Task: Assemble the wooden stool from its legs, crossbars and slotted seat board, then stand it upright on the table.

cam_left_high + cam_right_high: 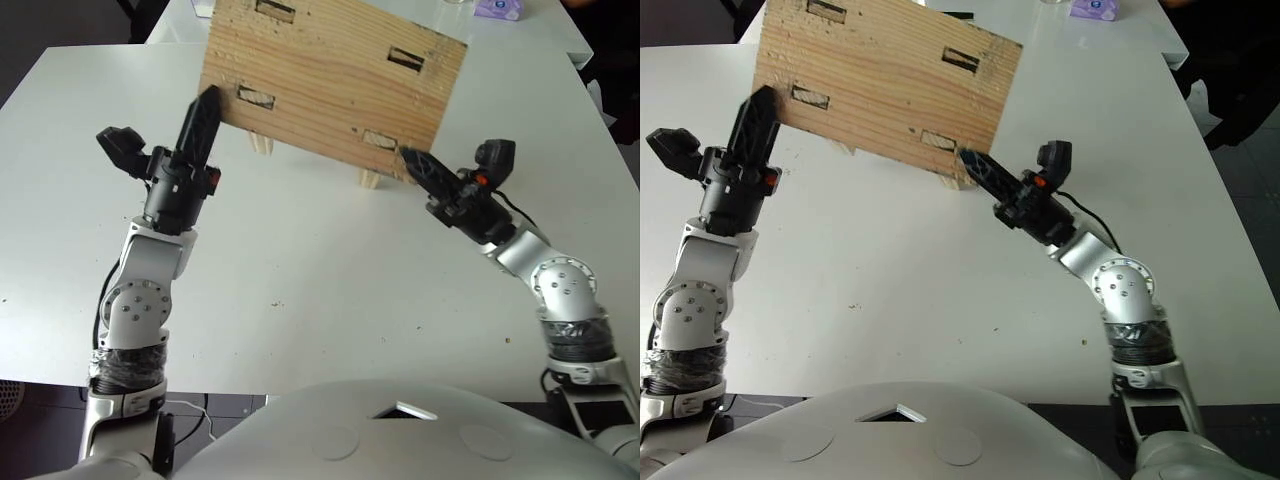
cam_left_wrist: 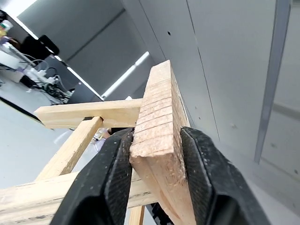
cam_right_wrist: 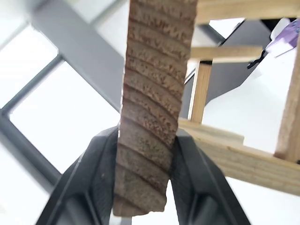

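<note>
Wooden seat board (image 1: 330,85) between 2 hands (image 1: 207,102) (image 1: 409,157)

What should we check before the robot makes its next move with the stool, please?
1. Left gripper clamped on the seat board: ok.
2. Right gripper clamped on the same board: ok.
3. Seat board level: not ok, it is tilted.
4. Near legs resting on the table: cannot tell.
5. Far legs resting on the table: cannot tell, the board hides them.
</note>
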